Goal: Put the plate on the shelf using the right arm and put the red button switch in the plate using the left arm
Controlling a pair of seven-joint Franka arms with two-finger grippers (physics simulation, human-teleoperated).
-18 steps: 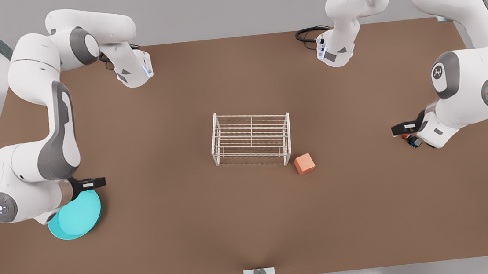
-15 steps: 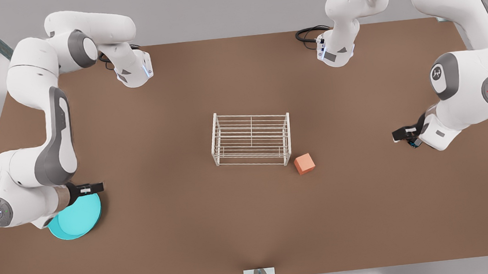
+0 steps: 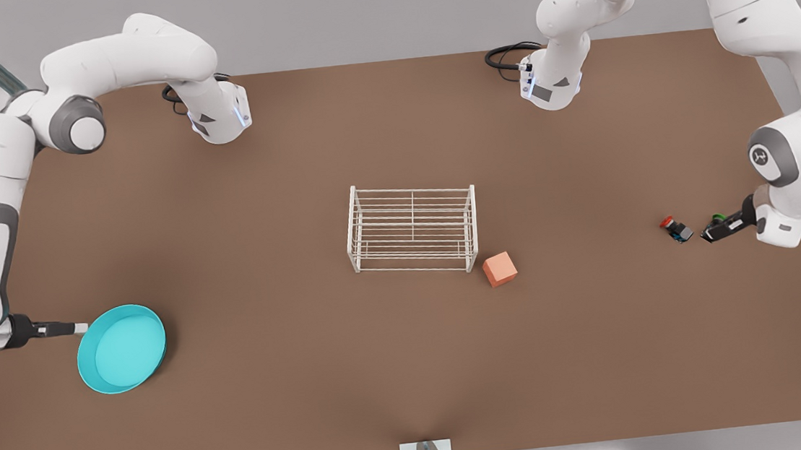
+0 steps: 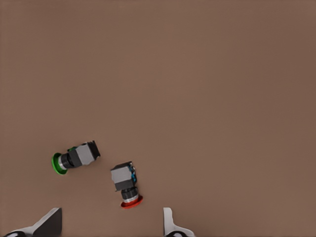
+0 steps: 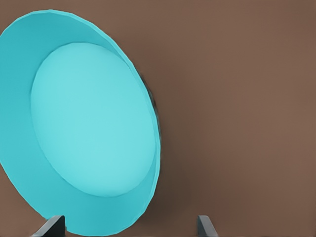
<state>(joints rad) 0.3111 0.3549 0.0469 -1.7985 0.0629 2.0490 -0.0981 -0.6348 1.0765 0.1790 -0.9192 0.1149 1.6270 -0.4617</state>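
A brown table seen from above, with two white robot arms. The turquoise plate lies flat on the table near the front view's left edge, with nothing in it. The right gripper points at the plate's rim, just beside it, holding nothing. In the right wrist view its two fingertips stand wide apart, and the plate lies ahead of them.

At the front view's right, the red button switch lies on its side on the table. The left gripper is just beside it, apart from it, and empty. In the left wrist view its fingertips are spread open, with the red button switch lying just ahead of the gap and a green button switch beside it.

The white wire shelf stands at the table's middle, both tiers bare. A small orange cube sits just beside its corner.
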